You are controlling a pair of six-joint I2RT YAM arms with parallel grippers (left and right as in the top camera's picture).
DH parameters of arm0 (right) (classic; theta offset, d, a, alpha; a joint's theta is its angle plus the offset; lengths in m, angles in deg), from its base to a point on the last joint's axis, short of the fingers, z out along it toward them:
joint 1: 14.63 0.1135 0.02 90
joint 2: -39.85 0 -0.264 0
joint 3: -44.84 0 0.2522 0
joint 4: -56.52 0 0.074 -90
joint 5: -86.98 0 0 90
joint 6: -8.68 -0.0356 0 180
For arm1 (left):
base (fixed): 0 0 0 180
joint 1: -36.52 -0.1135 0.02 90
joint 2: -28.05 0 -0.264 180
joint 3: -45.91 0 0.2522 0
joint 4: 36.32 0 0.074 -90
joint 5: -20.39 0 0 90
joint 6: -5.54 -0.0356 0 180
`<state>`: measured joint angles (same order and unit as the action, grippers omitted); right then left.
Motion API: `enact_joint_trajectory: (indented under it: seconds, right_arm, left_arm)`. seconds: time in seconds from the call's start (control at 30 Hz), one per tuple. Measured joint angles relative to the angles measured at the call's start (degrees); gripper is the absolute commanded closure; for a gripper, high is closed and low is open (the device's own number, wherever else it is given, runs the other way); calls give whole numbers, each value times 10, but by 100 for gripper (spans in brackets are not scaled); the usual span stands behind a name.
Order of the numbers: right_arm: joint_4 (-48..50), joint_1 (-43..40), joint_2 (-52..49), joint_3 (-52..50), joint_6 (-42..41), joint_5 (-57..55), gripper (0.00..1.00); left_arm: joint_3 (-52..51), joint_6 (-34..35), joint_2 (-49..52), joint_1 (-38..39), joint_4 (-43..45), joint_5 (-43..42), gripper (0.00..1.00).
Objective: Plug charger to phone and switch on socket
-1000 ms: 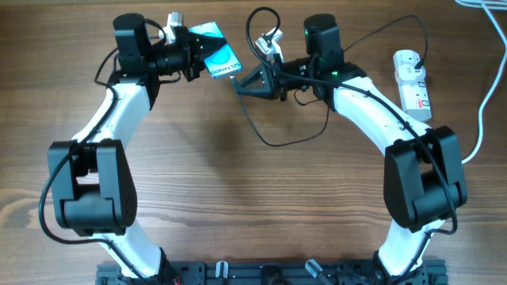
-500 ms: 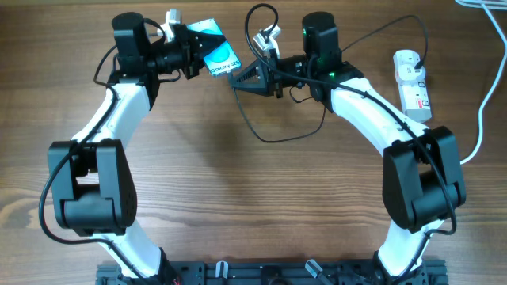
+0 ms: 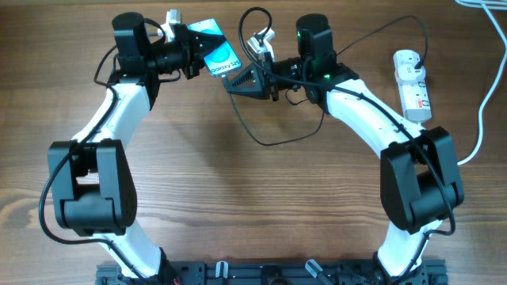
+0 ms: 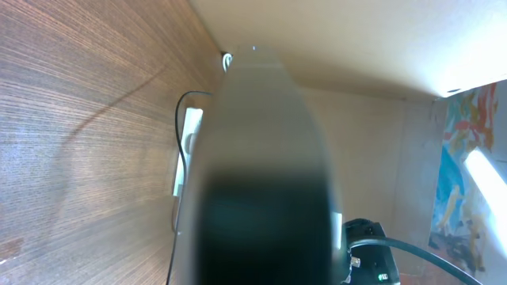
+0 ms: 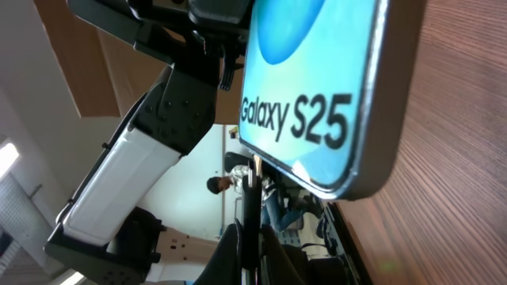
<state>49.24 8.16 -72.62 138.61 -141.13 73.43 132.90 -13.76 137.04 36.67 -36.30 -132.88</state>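
The right gripper is clenched on the plug end of the charger. In the right wrist view the thin stem of the plug is seen rising from between the two dark fingers. Its tip is set right at the lower edge of the phone; whether it sits inside the port cannot be told. The phone is held tilted, with "Galaxy S25" readable on its blue-green face. It is gripped at its far end by the left gripper, whose jaws are closed on it in the overhead view. In the left wrist view only a blurred grey shape is seen close to the lens, so the grasp cannot be judged there. From the right gripper the black cable is looped down over the wooden table, and it is also carried across the right arm toward the socket. The socket is laid at the far right of the table, well apart from both grippers, with a white adapter seated on it. A thick white cord is run beside it
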Motion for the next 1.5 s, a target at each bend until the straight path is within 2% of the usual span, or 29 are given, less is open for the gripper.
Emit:
enact_joint_trajectory:
  seconds: [1.5]
  right_arm:
    - [-2, -10, 0, 0, 20, -5, 96]
  left_arm:
    - [0, 15, 0, -9, 13, -18, 96]
